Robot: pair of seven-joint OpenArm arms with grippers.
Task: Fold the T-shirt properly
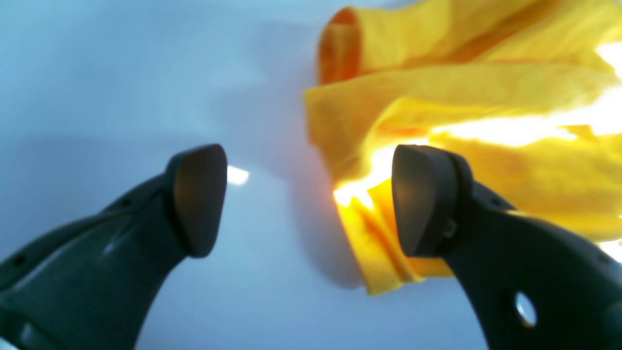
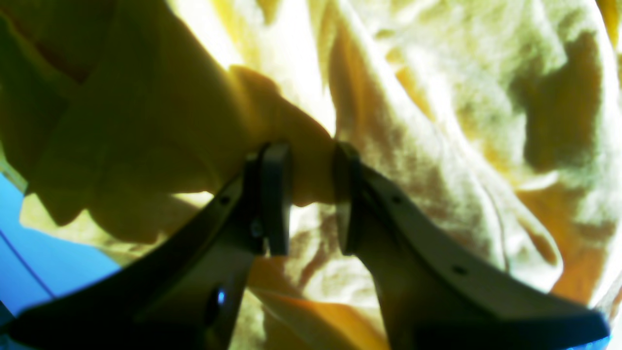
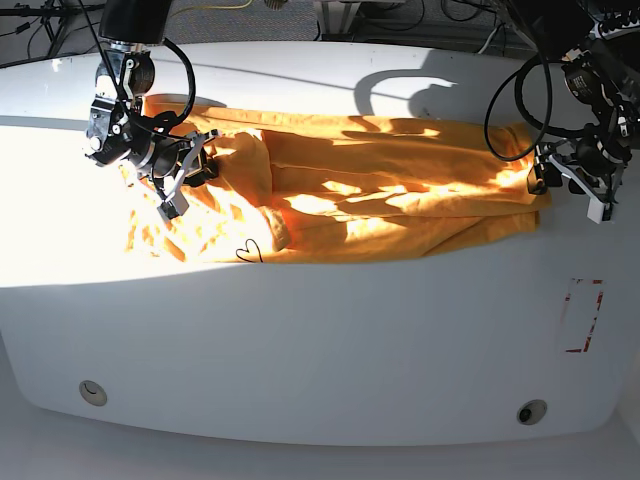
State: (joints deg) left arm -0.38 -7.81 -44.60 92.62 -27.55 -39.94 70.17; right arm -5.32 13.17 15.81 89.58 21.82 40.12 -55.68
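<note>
Right gripper (image 2: 311, 194) pinches a T-shirt (image 3: 400, 180) fold; left gripper (image 1: 311, 199) hangs open beside its edge.

No words readable (only a heart outline (image 3: 247, 252)) on the T-shirt (image 3: 380, 180).

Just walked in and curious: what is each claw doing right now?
Left gripper: open, empty, beside the T-shirt.
Right gripper: shut on a fold of the T-shirt.

One T-shirt (image 3: 380, 180), two claws (image 1: 311, 199) (image 2: 311, 199)
</note>
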